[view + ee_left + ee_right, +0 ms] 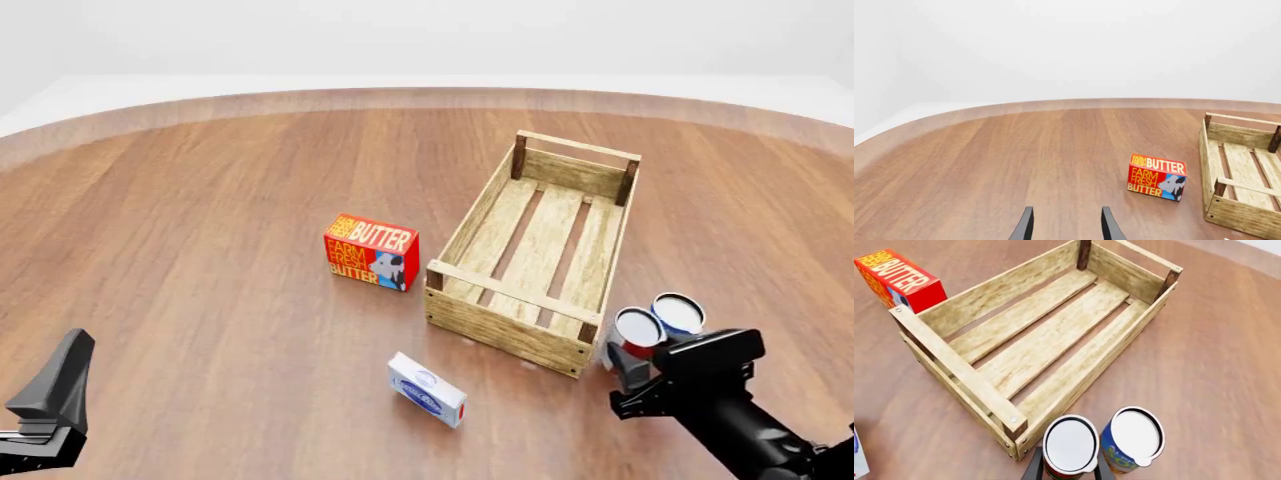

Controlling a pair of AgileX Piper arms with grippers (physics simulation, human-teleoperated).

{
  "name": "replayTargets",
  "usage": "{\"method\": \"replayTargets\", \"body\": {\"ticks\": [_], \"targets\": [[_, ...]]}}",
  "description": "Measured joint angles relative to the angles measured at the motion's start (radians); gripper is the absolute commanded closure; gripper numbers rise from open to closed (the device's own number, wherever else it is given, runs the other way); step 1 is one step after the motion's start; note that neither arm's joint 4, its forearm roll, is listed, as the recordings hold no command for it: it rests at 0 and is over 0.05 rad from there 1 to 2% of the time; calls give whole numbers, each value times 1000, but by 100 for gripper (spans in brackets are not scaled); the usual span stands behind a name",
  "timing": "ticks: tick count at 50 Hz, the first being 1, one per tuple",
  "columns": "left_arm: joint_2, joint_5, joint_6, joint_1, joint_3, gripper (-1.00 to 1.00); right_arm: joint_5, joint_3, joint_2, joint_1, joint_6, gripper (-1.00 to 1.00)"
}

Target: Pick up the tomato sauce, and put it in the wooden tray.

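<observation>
The tomato sauce can [1069,447], with a silver top and red label, stands just outside the near right corner of the wooden tray [997,342]. It also shows in the front view [637,333], beside the tray [509,335]. My right gripper [1067,469] is shut on the can, one finger on each side, and the can is level with the blue can next to it. My left gripper [1065,227] is open and empty, low at the near left [54,395], far from the can.
A blue-and-yellow can [1134,439] touches the tomato sauce on its right. A red butter box [371,251] stands left of the tray. A small white-and-blue box [427,389] lies in front of the tray.
</observation>
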Motion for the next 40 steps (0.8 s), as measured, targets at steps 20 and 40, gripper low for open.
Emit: {"method": "replayTargets", "body": {"ticks": [20,40], "targets": [[0,0,0,0,0,-100,137,12,-203,-14,-19,100],[0,0,0,0,0,-100,291,-13,-389,-15,-31,100]]}}
